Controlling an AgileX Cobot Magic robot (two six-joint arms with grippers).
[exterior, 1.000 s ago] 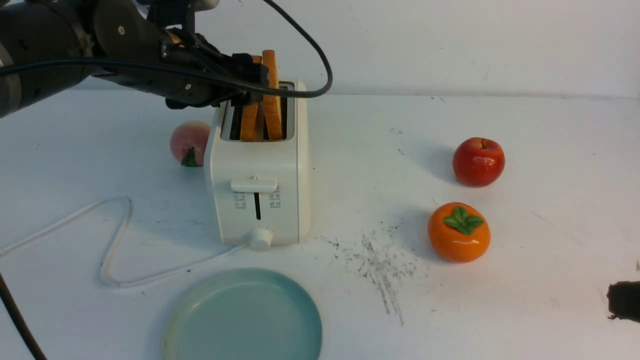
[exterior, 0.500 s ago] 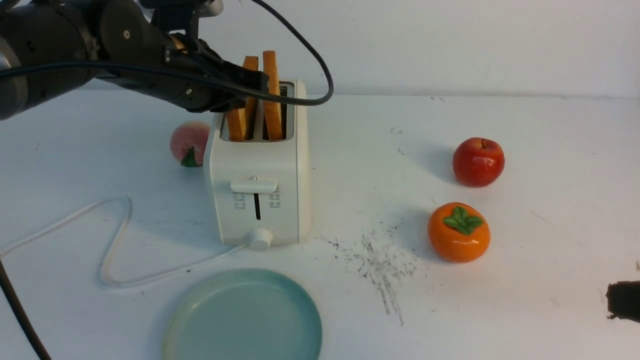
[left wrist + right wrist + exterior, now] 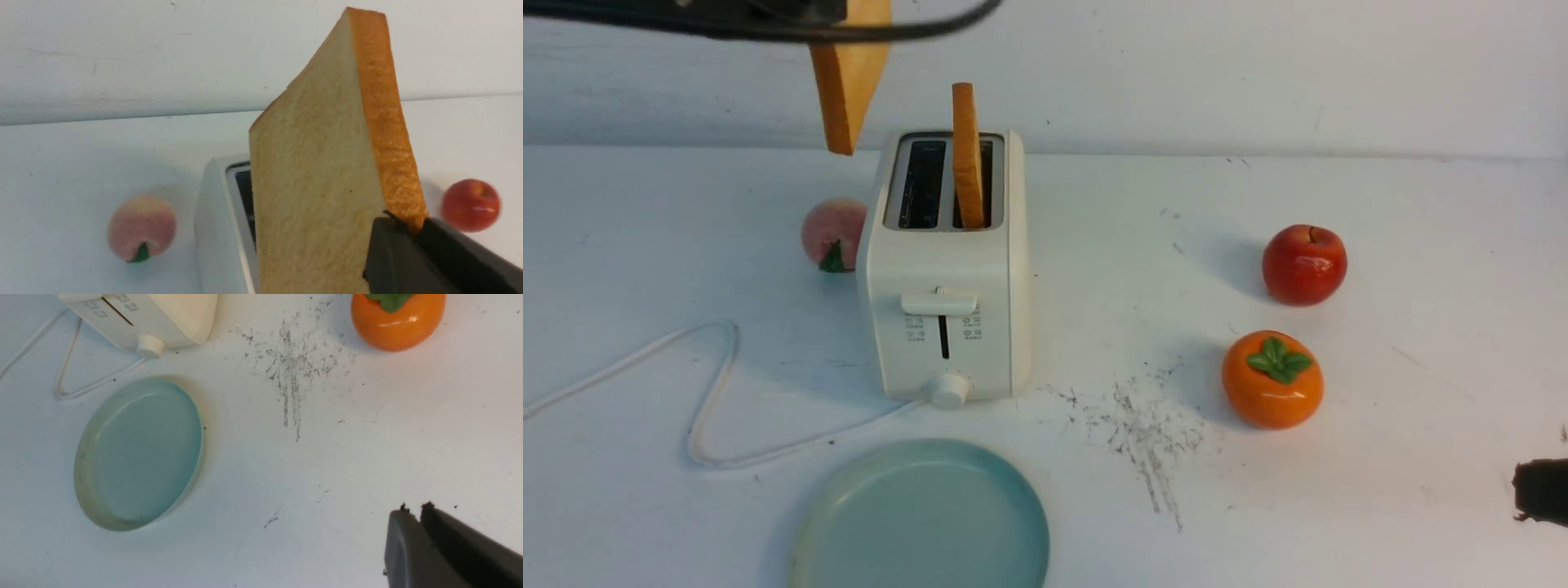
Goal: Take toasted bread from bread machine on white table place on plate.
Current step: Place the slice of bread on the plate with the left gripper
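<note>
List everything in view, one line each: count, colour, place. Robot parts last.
held square toast slice: one, golden-brown with a darker crust, in the air above and left of the toaster
standing toast slice: one, golden-brown, upright in the toaster's right slot
boxy white toaster: one, white, mid-table, left slot empty
white cord: one, white, looping left of the toaster
round shallow plate: one, pale blue-green, in front of the toaster, nothing on it
peach: one, pink, beside the toaster's left
apple: one, red, far right
persimmon: one, orange with a green leaf, nearer than the apple
matte table: one, white, scuffed
left gripper: one, black, shut on the held slice
right gripper: one, black, shut, holding nothing, near right
</note>
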